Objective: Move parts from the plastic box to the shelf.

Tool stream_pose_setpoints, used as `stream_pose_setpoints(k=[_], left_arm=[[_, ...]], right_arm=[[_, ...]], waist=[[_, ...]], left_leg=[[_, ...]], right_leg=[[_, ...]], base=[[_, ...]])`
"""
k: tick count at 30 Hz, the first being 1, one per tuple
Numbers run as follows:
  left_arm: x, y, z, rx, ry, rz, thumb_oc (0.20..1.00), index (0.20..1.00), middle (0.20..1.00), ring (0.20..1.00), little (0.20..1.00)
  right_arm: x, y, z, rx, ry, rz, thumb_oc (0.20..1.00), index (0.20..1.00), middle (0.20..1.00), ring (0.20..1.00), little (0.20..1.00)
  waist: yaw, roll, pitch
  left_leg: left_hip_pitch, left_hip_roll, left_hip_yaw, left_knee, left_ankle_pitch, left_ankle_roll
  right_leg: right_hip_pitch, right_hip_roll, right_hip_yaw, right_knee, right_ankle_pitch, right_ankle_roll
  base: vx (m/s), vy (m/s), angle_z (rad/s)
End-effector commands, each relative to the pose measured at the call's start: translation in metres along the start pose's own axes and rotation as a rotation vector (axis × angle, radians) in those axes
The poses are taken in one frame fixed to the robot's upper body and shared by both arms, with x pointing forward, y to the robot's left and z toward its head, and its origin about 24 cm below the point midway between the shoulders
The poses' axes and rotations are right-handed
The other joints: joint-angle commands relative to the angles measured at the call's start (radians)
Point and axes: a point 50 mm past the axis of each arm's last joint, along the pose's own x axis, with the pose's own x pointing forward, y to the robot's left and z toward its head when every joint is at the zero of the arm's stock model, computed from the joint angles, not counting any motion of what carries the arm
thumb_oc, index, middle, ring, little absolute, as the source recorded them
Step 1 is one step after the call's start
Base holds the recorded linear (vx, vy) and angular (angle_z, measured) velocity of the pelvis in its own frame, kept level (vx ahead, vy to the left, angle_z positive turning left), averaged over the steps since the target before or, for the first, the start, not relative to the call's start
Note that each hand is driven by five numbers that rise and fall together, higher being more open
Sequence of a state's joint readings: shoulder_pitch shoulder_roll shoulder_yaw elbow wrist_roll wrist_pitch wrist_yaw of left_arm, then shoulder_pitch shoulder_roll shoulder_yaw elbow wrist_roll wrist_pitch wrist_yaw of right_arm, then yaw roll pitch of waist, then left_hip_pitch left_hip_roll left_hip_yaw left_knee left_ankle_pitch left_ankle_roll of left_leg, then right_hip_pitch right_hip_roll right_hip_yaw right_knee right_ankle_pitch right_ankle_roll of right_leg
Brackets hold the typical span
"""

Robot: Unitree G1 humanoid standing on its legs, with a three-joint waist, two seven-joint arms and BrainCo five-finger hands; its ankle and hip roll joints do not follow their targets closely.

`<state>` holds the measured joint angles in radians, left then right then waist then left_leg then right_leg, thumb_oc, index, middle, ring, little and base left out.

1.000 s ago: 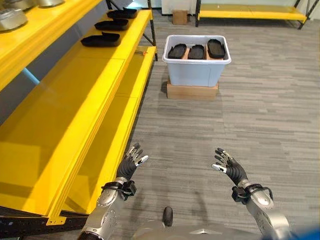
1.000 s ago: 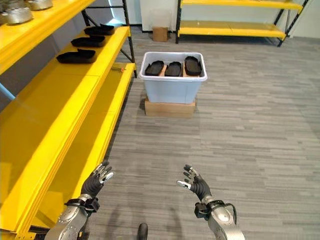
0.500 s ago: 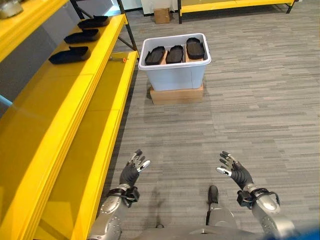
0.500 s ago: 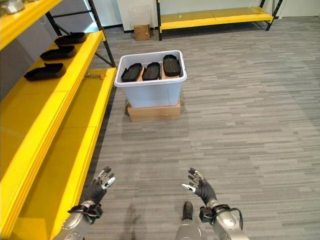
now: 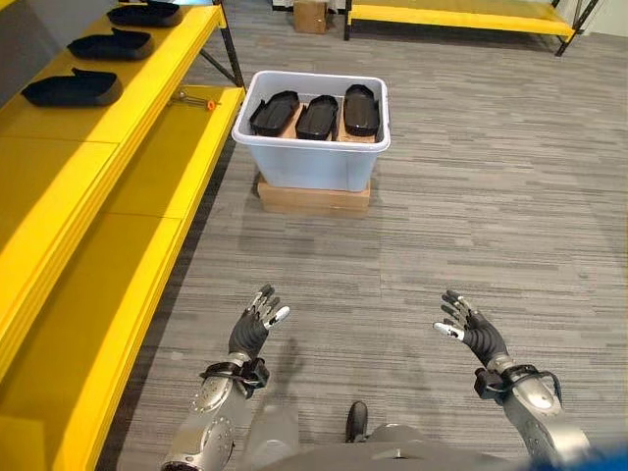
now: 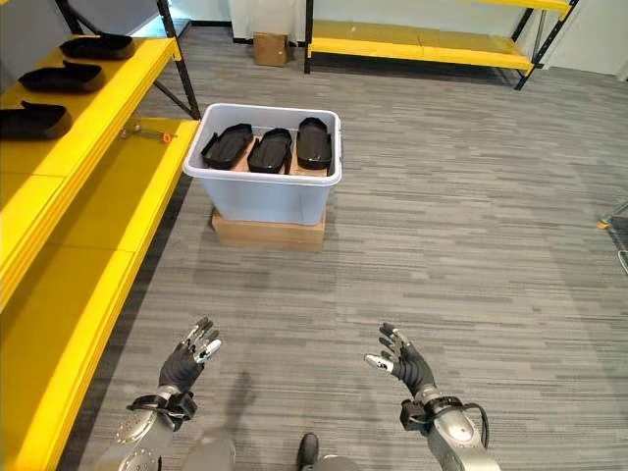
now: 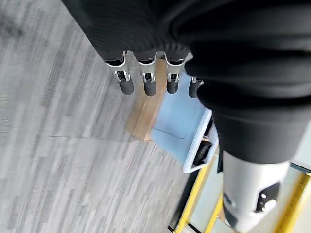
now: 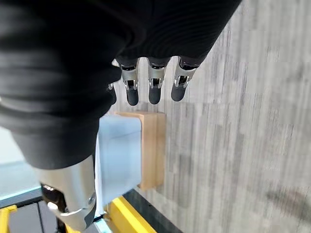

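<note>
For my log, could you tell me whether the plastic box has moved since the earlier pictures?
No; the plastic box sits on its cardboard base as before; only the camera shifted.

A grey striped carpet-tile floor (image 6: pixel 471 226) runs across the room. Along the far side stands a low yellow rack with black metal posts (image 6: pixel 422 49), and a small brown cardboard carton (image 6: pixel 268 49) sits on the floor near its end. Behind them a pale wall shows in places.

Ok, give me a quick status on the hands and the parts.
Left hand and right hand open, empty, held over bare floor. Three black parts in the plastic box ahead, three on the shelf. Path clear.
</note>
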<state>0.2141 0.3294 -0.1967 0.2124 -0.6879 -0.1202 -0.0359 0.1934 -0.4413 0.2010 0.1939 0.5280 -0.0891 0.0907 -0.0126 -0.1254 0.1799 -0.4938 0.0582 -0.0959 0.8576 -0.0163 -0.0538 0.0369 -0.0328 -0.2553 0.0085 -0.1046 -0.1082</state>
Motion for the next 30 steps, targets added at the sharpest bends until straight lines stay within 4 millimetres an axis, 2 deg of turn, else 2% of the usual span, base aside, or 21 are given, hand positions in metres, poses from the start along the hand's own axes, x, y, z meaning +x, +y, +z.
stream_pose_setpoints(k=[1,3,4,6,9,10,11,13,14,19,20,21,22,23,24,25,26,27,28,29,30], left_arm=[[-0.001,-0.002,0.02,0.009,-0.089,-0.034,1.0,1.0,1.0,1.0,1.0],[-0.001,0.0,0.017,0.035,-0.081,-0.019,1.0,1.0,1.0,1.0,1.0],[-0.001,0.001,0.017,0.049,-0.081,-0.012,1.0,1.0,1.0,1.0,1.0],[0.001,0.003,0.023,0.072,-0.101,-0.005,1.0,1.0,1.0,1.0,1.0],[0.003,0.006,0.026,0.062,-0.119,0.013,1.0,1.0,1.0,1.0,1.0],[0.005,0.006,0.029,0.062,-0.132,0.016,1.0,1.0,1.0,1.0,1.0],[0.005,0.009,0.035,0.054,-0.156,0.031,1.0,1.0,1.0,1.0,1.0],[0.005,0.01,0.036,0.057,-0.156,0.035,1.0,1.0,1.0,1.0,1.0],[0.005,0.01,0.037,0.066,-0.154,0.033,1.0,1.0,1.0,1.0,1.0],[0.002,0.01,0.037,0.106,-0.136,0.002,1.0,1.0,1.0,1.0,1.0],[0.002,0.008,0.036,0.117,-0.128,-0.005,1.0,1.0,1.0,1.0,1.0],[0.002,0.008,0.036,0.116,-0.128,-0.005,1.0,1.0,1.0,1.0,1.0],[0.001,0.008,0.036,0.125,-0.123,-0.016,1.0,1.0,1.0,1.0,1.0],[0.001,0.008,0.036,0.125,-0.123,-0.016,1.0,1.0,1.0,1.0,1.0],[0.001,0.006,0.035,0.132,-0.114,-0.028,1.0,1.0,1.0,1.0,1.0],[0.001,0.006,0.035,0.131,-0.114,-0.028,1.0,1.0,1.0,1.0,1.0],[0.002,0.006,0.033,0.128,-0.108,-0.029,1.0,1.0,1.0,1.0,1.0],[0.001,0.007,0.033,0.125,-0.106,-0.024,1.0,1.0,1.0,1.0,1.0],[0.001,0.008,0.032,0.117,-0.103,-0.017,1.0,1.0,1.0,1.0,1.0],[0.001,0.009,0.032,0.117,-0.103,-0.017,1.0,1.0,1.0,1.0,1.0],[0.0,0.01,0.031,0.103,-0.104,-0.006,1.0,1.0,1.0,1.0,1.0]], right_arm=[[-0.003,-0.006,0.011,-0.011,-0.07,-0.017,1.0,1.0,1.0,1.0,1.0],[-0.002,-0.004,0.007,-0.013,-0.059,-0.019,1.0,1.0,1.0,1.0,1.0],[-0.002,-0.004,0.007,-0.019,-0.058,-0.015,1.0,1.0,1.0,1.0,1.0],[0.0,-0.002,0.007,-0.033,-0.053,0.0,1.0,1.0,1.0,1.0,1.0],[0.002,0.008,0.003,-0.023,-0.036,0.042,1.0,1.0,1.0,1.0,1.0],[0.003,0.011,0.002,-0.009,-0.036,0.054,1.0,1.0,1.0,1.0,1.0],[0.006,0.022,0.001,0.024,-0.04,0.087,1.0,1.0,1.0,1.0,1.0],[0.008,0.028,0.0,0.029,-0.035,0.105,1.0,1.0,1.0,1.0,1.0],[0.01,0.03,0.003,0.028,-0.043,0.11,1.0,1.0,1.0,1.0,1.0],[0.009,0.028,0.001,0.032,-0.038,0.1,1.0,1.0,1.0,1.0,1.0],[0.008,0.029,-0.001,0.031,-0.029,0.1,1.0,1.0,1.0,1.0,1.0],[0.008,0.029,-0.001,0.031,-0.029,0.1,1.0,1.0,1.0,1.0,1.0],[0.008,0.03,-0.002,0.032,-0.03,0.102,1.0,1.0,1.0,1.0,1.0],[0.008,0.03,-0.002,0.032,-0.03,0.102,1.0,1.0,1.0,1.0,1.0],[0.008,0.031,-0.003,0.035,-0.027,0.102,1.0,1.0,1.0,1.0,1.0],[0.008,0.031,-0.003,0.035,-0.027,0.102,1.0,1.0,1.0,1.0,1.0],[0.008,0.03,-0.003,0.04,-0.029,0.102,1.0,1.0,1.0,1.0,1.0],[0.008,0.03,-0.002,0.044,-0.032,0.103,1.0,1.0,1.0,1.0,1.0],[0.008,0.03,-0.001,0.047,-0.033,0.099,1.0,1.0,1.0,1.0,1.0],[0.008,0.03,-0.001,0.047,-0.033,0.1,1.0,1.0,1.0,1.0,1.0],[0.009,0.03,0.001,0.043,-0.041,0.102,1.0,1.0,1.0,1.0,1.0]], waist=[[0.024,0.031,-0.009],[0.047,0.054,-0.007],[0.058,0.06,-0.009],[0.079,0.072,-0.018],[0.084,0.087,-0.053],[0.086,0.08,-0.062],[0.089,0.069,-0.077],[0.095,0.057,-0.09],[0.094,0.051,-0.101],[0.073,0.067,-0.111],[0.063,0.085,-0.105],[0.063,0.085,-0.104],[0.051,0.107,-0.089],[0.051,0.106,-0.088],[0.045,0.123,-0.079],[0.042,0.12,-0.075],[0.027,0.132,-0.072],[0.021,0.133,-0.063],[0.022,0.123,-0.059],[0.019,0.125,-0.056],[0.02,0.115,-0.054]], left_leg=[[0.21,0.05,0.096,-0.511,0.046,0.017],[0.224,0.094,0.107,-0.754,0.166,-0.006],[0.211,0.098,0.098,-0.826,0.193,-0.013],[0.215,0.089,0.032,-0.868,0.211,-0.027],[0.252,0.083,0.028,-0.879,0.209,-0.022],[0.242,0.063,0.036,-0.83,0.185,-0.011],[0.243,0.018,0.055,-0.787,0.137,0.018],[0.247,-0.018,0.07,-0.758,0.096,0.042],[0.257,-0.05,0.082,-0.743,0.063,0.064],[0.319,-0.123,0.073,-0.744,0.005,0.124],[0.357,-0.136,0.063,-0.764,-0.003,0.146],[0.359,-0.137,0.064,-0.765,-0.003,0.146],[0.392,-0.141,0.057,-0.777,-0.007,0.162],[0.394,-0.142,0.057,-0.777,-0.007,0.162],[0.419,-0.135,0.058,-0.783,-0.019,0.169],[0.423,-0.138,0.056,-0.783,-0.021,0.169],[0.452,-0.126,0.054,-0.797,-0.026,0.164],[0.47,-0.123,0.052,-0.804,-0.03,0.159],[0.48,-0.125,0.056,-0.804,-0.038,0.149],[0.484,-0.123,0.052,-0.804,-0.039,0.148],[0.498,-0.121,0.057,-0.802,-0.049,0.138]], right_leg=[[-0.024,-0.058,0.104,0.016,0.105,0.141],[0.022,-0.036,0.117,0.002,0.078,0.15],[0.04,-0.035,0.123,-0.004,0.067,0.154],[0.076,-0.036,0.149,-0.01,0.047,0.166],[0.112,-0.057,0.175,0.002,0.018,0.183],[0.128,-0.086,0.175,0.01,0.018,0.195],[0.119,-0.133,0.185,0.05,0.04,0.217],[0.105,-0.17,0.196,0.076,0.092,0.239],[0.084,-0.194,0.21,0.117,0.152,0.254],[0.006,-0.217,0.258,0.304,0.313,0.269],[-0.03,-0.221,0.258,0.402,0.368,0.263],[-0.03,-0.222,0.26,0.404,0.367,0.263],[-0.067,-0.215,0.259,0.495,0.4,0.252],[-0.067,-0.216,0.26,0.498,0.398,0.252],[-0.108,-0.208,0.224,0.519,0.352,0.242],[-0.107,-0.212,0.222,0.528,0.344,0.241],[-0.16,-0.17,0.183,0.467,0.217,0.216],[-0.169,-0.16,0.142,0.432,0.17,0.207],[-0.172,-0.162,0.088,0.329,0.143,0.21],[-0.164,-0.16,0.083,0.323,0.144,0.209],[-0.175,-0.166,0.06,0.242,0.165,0.224]], base=[[0.31,0.128,0.02],[0.33,0.137,-0.43],[0.32,0.123,-0.51],[0.35,0.162,-0.55],[0.36,0.197,-0.7],[0.56,0.336,-0.86],[0.53,0.34,-0.43],[0.38,0.271,0.08],[0.28,0.206,0.19],[0.23,0.23,0.23],[0.14,0.201,0.19],[0.21,0.284,0.21],[0.11,0.144,0.2],[0.2,0.237,0.13],[0.09,0.082,0.02],[0.21,0.12,-0.14],[0.18,0.011,-0.07],[0.24,-0.028,-0.21],[0.13,-0.069,0.03],[0.13,-0.114,0.03],[0.08,-0.098,0.25]])
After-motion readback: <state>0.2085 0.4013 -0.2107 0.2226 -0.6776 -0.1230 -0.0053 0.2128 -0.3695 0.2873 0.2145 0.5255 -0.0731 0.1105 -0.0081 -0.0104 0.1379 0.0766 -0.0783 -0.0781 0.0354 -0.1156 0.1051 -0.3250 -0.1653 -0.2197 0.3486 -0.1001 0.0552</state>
